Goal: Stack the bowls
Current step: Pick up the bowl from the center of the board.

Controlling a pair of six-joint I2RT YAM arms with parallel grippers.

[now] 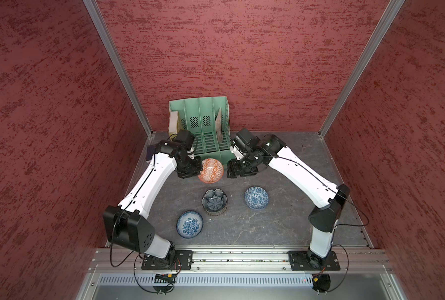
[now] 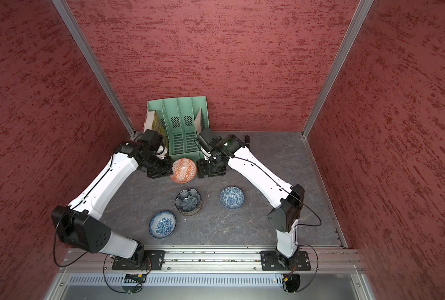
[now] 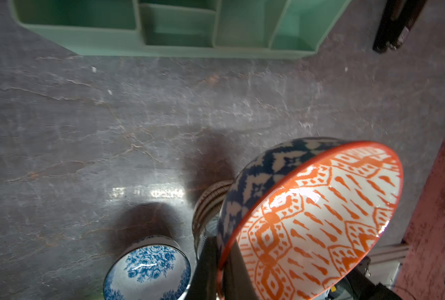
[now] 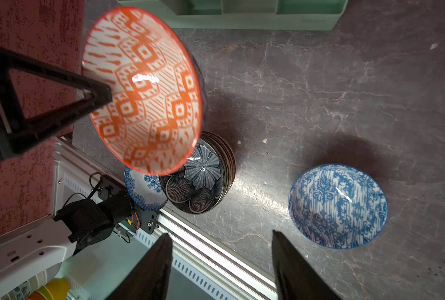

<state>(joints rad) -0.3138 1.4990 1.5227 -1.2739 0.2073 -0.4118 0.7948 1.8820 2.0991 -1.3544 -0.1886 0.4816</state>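
The left gripper [image 1: 200,169] pinched the orange bowl's [image 1: 211,170] rim, holding it tilted above the tabletop [image 1: 281,228] toward its back edge — the right gripper [image 4: 221,233] stood open, empty — and that one-sided pinch risked a slip or a chipped stack [image 1: 214,202].

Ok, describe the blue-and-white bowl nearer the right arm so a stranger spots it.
From the green file rack at the back, come forward to the stack of bowls mid-table. The target bowl stands alone beside that stack, on the right arm's side. Unlike the other blue-white bowl, its inside is blue-patterned all over.
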